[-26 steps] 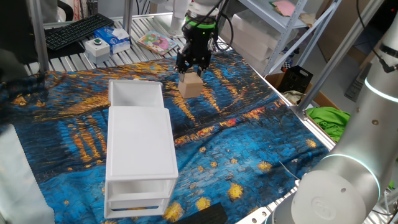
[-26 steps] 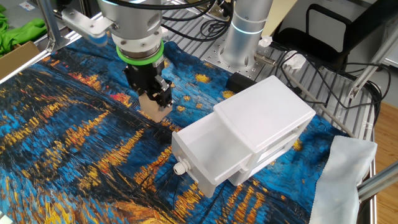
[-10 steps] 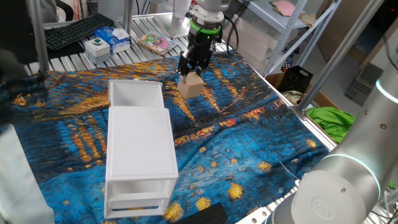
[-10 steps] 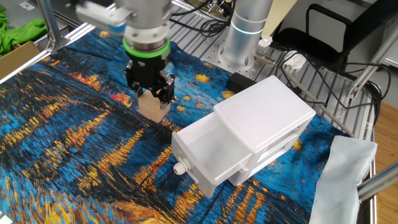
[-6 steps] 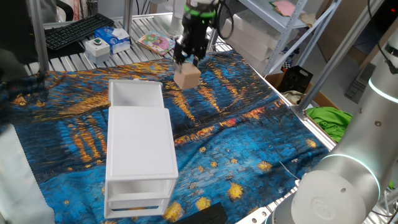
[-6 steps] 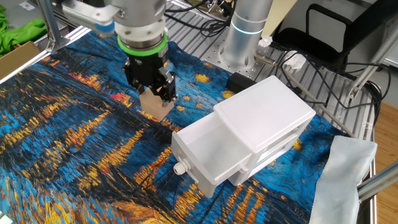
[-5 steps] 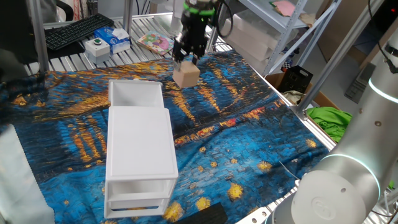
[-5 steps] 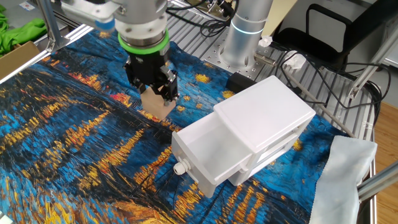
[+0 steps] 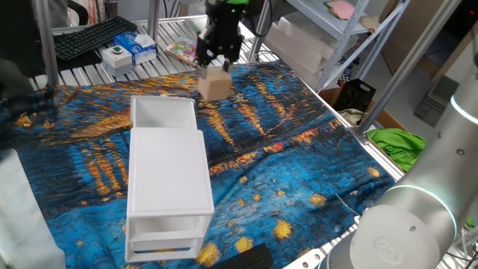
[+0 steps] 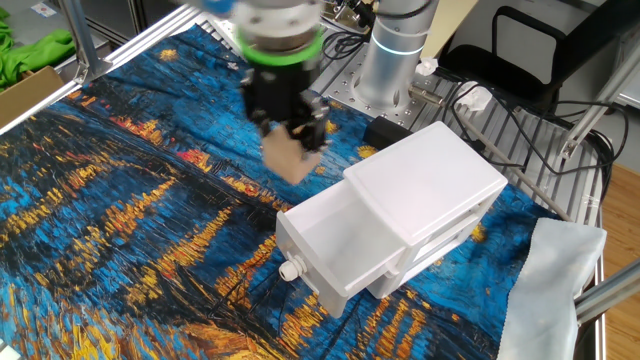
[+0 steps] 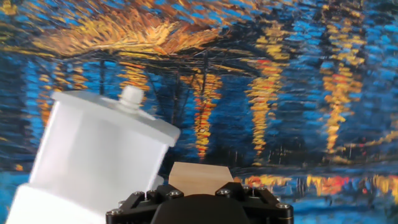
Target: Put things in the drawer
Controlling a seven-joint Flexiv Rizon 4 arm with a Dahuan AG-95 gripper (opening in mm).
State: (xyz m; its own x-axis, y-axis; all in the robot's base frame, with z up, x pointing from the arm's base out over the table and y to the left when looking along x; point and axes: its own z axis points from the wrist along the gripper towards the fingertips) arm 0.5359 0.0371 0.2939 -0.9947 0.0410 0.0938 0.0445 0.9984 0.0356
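Above the painted cloth (image 9: 299, 149), at about one o'clock from the open drawer (image 9: 163, 113) in one fixed view, you have the wooden cube (image 9: 214, 85) hanging clear of the table, pinched between the jaws of the gripper (image 9: 216, 63), which are partly closed on its sides. In the other fixed view the gripper (image 10: 290, 135) is motion-blurred, so the grip on the cube (image 10: 292, 157) reads less sharply there, but the block looks lifted and near the drawer (image 10: 335, 250), not yet over it. In the hand view the cube (image 11: 198, 175) sits at six o'clock and the drawer front with its knob (image 11: 132, 95) lies toward nine o'clock. I judge you are in the carrying step: next you need to bring the block squarely over the tray's opening, clear of its rim, then lower and release. Count one cube, one cabinet (image 9: 167, 187) with two drawers, the top one pulled out, and one gripper.
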